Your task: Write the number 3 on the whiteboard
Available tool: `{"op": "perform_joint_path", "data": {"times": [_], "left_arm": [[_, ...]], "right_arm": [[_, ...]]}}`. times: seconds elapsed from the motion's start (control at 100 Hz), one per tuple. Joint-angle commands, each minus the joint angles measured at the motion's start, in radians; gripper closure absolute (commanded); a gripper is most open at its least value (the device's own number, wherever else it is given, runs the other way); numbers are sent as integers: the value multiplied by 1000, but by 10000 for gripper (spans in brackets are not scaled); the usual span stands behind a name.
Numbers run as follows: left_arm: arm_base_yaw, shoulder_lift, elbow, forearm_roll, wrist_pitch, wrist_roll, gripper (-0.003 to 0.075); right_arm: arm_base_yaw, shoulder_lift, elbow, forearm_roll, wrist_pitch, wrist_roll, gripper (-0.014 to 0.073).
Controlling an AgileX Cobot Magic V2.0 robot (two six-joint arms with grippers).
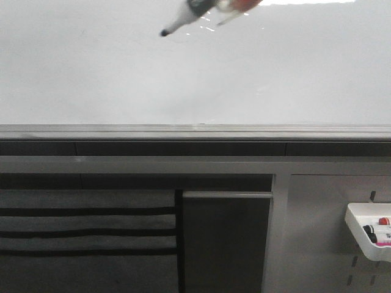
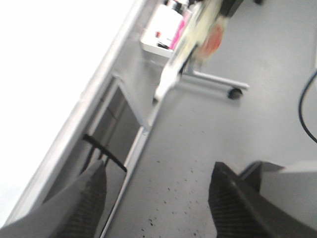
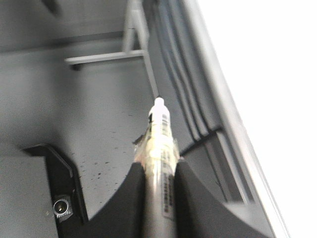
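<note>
The whiteboard [image 1: 195, 79] fills the upper front view, and no number 3 shows on it. A marker [image 1: 183, 21] with a black tip reaches in from the top edge and points down-left; I cannot tell whether the tip touches the board. My right gripper [image 3: 159, 168] is shut on the marker's barrel [image 3: 159, 134], with the board [image 3: 267, 74] beside it. Only a scrap of that gripper [image 1: 235, 5] shows in the front view. My left gripper [image 2: 158, 198] is open and empty, beside the board [image 2: 44, 64]. It sees the marker [image 2: 185, 44] blurred, further off.
A grey metal ledge [image 1: 195, 131] runs along the board's lower edge. Below it are dark panels and a grey slotted panel carrying a white tray [image 1: 366, 229] of markers at the lower right. The wrist views show a speckled grey floor [image 2: 198, 148] and a wheeled stand leg [image 2: 218, 84].
</note>
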Motion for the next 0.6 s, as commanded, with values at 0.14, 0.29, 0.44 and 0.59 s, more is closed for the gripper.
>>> {"op": "perform_joint_path", "data": {"times": [0.14,0.29,0.44,0.59], "left_arm": [[49,-168,143,-32,-148,-46,301],[49,-206,202,-33,-212,-46,301],[49,-204,202,-33,-210,-46,301],[49,-202,202,-33,-210,-46,301]], "right_arm": [[-94,-174,207,-111,-274,327,599],[-104,-210,307,-109,-390,330,599],[-104,-199,316,-63,-428,330,599],[-139,-123,263,-23,-485,349,599]]}}
